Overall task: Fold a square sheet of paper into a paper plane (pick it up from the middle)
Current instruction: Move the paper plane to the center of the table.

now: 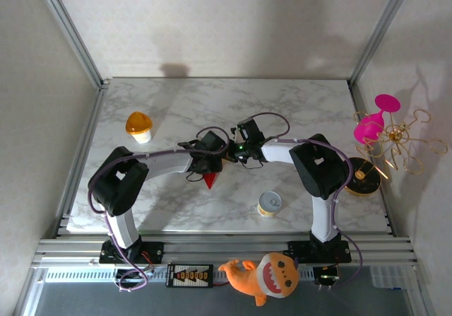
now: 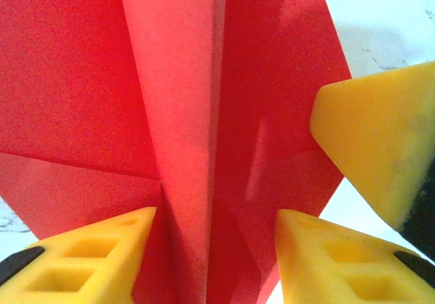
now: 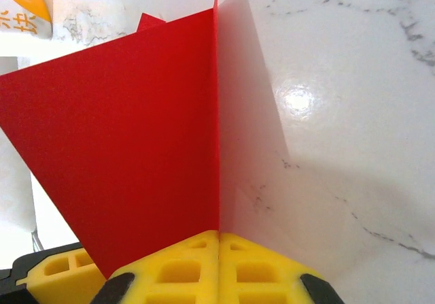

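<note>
Red paper plane (image 1: 210, 181) is being pinched by the closed right gripper (image 3: 219, 236), back-left of the yellow tin (image 1: 269, 203). The left gripper (image 2: 214, 217) is standing half open astride its fold.

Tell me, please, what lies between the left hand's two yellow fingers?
The raised centre ridge of the red folded paper plane stands between the left hand's fingers, shown in the left wrist view.

Red paper plane (image 3: 136, 141) between closed yellow fingers (image 3: 178, 271)
</note>
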